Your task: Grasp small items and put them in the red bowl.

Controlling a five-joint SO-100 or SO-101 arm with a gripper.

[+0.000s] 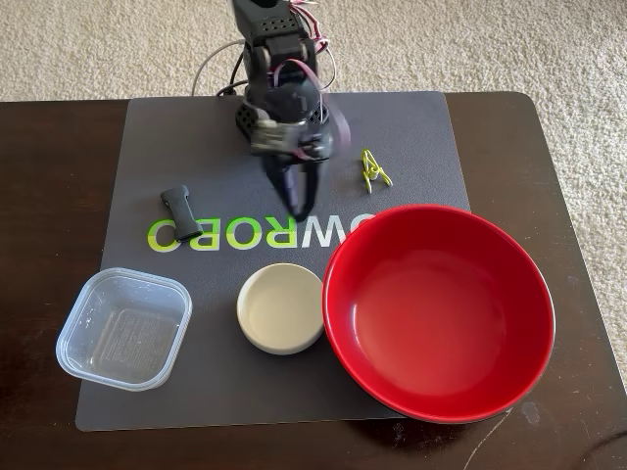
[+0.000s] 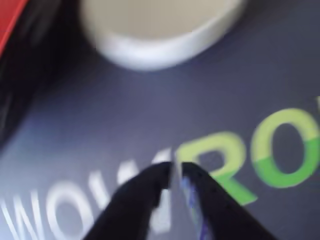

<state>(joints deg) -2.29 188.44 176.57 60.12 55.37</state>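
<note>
Evidently no item had gone in yet: the red bowl (image 1: 438,311) lay empty in the fixed view, in front of the fingers (image 1: 303,208) and off to their left, its rim just beside the small cream round dish (image 1: 281,308). That dish sat directly ahead of the fingertips, a little apart from them; the wrist view showed it (image 2: 160,35) blurred beyond the tips, with a sliver of the red bowl (image 2: 12,20) at the upper left corner. The yellow-green wire clip (image 1: 373,169) lay to the left of the fingers and slightly behind them. The short dark-grey stubby bar (image 1: 181,211) lay well off to their right, and the clear square plastic tub (image 1: 124,328) sat farther right and forward, near the edge of the grey mat (image 1: 411,127). The fingers (image 2: 175,170) were pressed nearly together with only a thin gap between them, holding nothing, poised over the white and green lettering (image 2: 260,155) on the mat, which covered the dark desk (image 1: 49,196). The step looked like an approach to a first pick, most likely the wire clip. The next move would call for spreading the fingers, then straddling the clip before closing
</note>
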